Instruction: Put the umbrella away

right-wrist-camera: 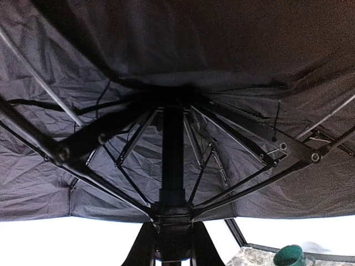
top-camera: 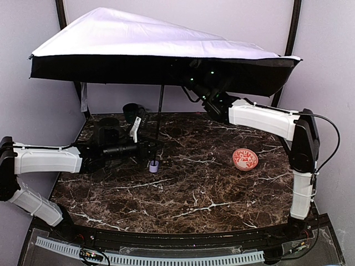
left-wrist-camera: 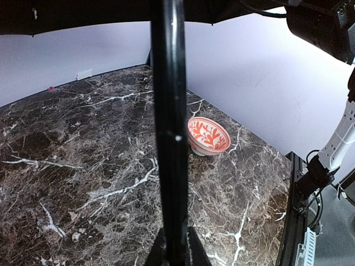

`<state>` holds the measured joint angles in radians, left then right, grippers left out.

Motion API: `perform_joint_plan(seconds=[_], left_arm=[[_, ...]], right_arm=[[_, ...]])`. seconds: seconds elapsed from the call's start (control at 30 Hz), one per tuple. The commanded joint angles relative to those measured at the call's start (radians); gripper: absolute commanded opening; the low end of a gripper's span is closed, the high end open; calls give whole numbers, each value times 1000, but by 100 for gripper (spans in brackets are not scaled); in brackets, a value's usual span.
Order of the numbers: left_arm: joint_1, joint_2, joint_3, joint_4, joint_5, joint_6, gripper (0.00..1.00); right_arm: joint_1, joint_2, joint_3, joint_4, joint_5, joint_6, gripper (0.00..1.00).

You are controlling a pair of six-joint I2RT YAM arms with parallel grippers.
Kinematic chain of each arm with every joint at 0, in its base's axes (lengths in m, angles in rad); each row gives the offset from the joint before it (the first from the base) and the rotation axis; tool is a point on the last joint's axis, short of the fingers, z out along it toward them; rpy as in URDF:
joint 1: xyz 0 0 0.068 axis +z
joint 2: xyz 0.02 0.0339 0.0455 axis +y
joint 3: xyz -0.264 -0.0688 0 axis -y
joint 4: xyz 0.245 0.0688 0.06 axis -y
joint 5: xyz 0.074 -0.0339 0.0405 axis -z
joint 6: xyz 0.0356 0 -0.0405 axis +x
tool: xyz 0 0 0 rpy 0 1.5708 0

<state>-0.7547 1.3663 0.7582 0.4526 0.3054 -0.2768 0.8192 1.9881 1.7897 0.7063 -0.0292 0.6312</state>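
The umbrella (top-camera: pixel 155 39) stood fully open, its canopy spanning the top of the overhead frame. Its shaft (top-camera: pixel 161 111) dropped straight to centre-left, long axis upright. The right gripper (right-wrist-camera: pixel 172 250), nearer the hub, looked closed around the runner (right-wrist-camera: pixel 172 208) beneath the ribs. The left gripper (left-wrist-camera: pixel 173 252) pinched the shaft low, just above the handle (top-camera: pixel 154 165).

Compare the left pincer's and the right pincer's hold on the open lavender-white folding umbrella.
The left pincer grips the open lavender-white folding umbrella low on its thin black shaft, above the small lavender handle; the right pincer grips high, at the rib hub. The left arm lies low over the dark marble table; the right arm reaches up under the canopy. Both seem closed on the same shaft.
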Motion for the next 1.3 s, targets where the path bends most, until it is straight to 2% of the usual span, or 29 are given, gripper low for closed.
perform_joint_plan(seconds=[0.0,0.23,0.53,0.77,0.93,1.13,1.27], left_arm=[[-11,-78,-3,64,6,70,0],[-11,-109,69,64,14,37,0],[-11,-91,131,90,-20,16,0],[-11,-79,120,124,-57,46,0],[-11,-42,133,148,-74,68,0],[-11,23,90,178,-52,58,0],[-2,32,87,221,-27,75,0]], right_arm=[[-8,-54,-50,-71,-39,-127,9],[59,-96,-204,-210,-70,-289,10],[122,-137,-414,-187,-73,-312,15],[148,-155,-536,-180,-44,-290,16],[185,-129,-576,-172,-50,-274,17],[179,-173,-592,-106,-29,-294,16],[179,-168,-558,-161,-45,-322,17]])
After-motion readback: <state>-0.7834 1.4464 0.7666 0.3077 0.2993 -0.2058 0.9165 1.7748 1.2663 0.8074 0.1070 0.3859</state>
